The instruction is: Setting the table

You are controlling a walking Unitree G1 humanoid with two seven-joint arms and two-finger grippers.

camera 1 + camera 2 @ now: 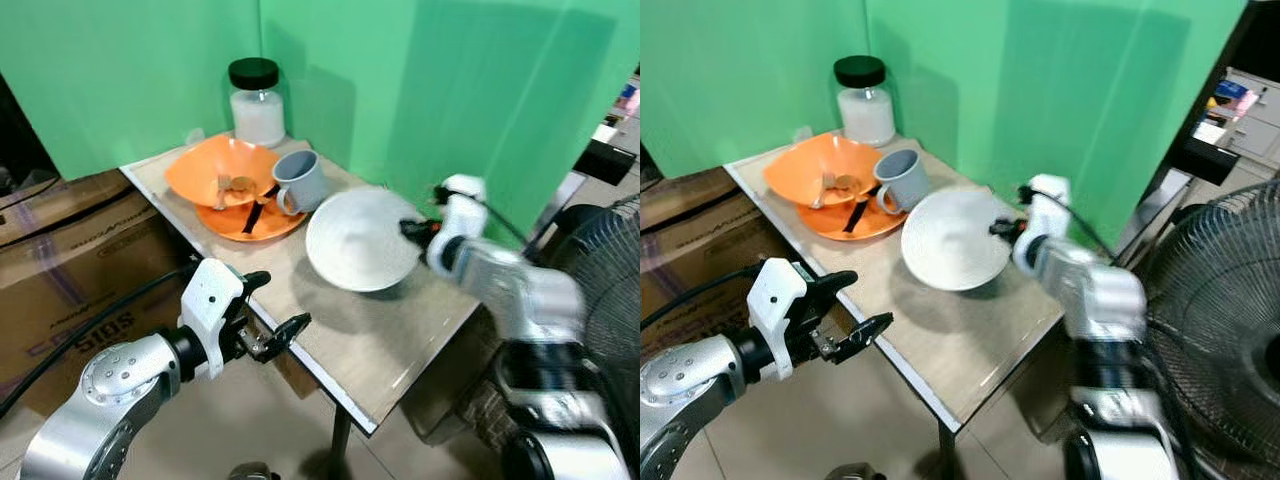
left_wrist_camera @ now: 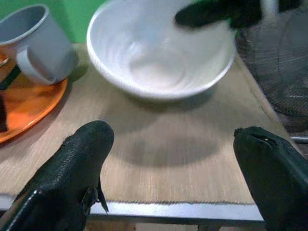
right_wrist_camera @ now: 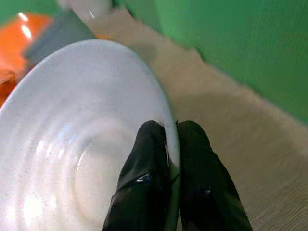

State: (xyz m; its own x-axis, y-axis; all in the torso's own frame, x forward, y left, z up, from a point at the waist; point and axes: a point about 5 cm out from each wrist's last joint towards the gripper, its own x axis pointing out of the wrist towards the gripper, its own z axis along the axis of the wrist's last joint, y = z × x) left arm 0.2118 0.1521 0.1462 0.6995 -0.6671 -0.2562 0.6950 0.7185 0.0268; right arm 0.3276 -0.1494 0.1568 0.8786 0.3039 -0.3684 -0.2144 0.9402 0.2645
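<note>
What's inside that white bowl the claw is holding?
Nothing: the white bowl looks empty, with bare ribbed walls and a bare bottom. The right claw pinches its rim, one finger inside, covering a small patch of the inner wall.

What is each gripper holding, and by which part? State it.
The right gripper pinches the white bowl by its rim, one finger inside and one outside. The left gripper is open, holding nothing, near the table edge.

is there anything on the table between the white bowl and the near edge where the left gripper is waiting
Nothing visible. The right gripper pinches the white bowl by its rim, and the table between it and the open left gripper is bare; the grey mug sits farther back.
</note>
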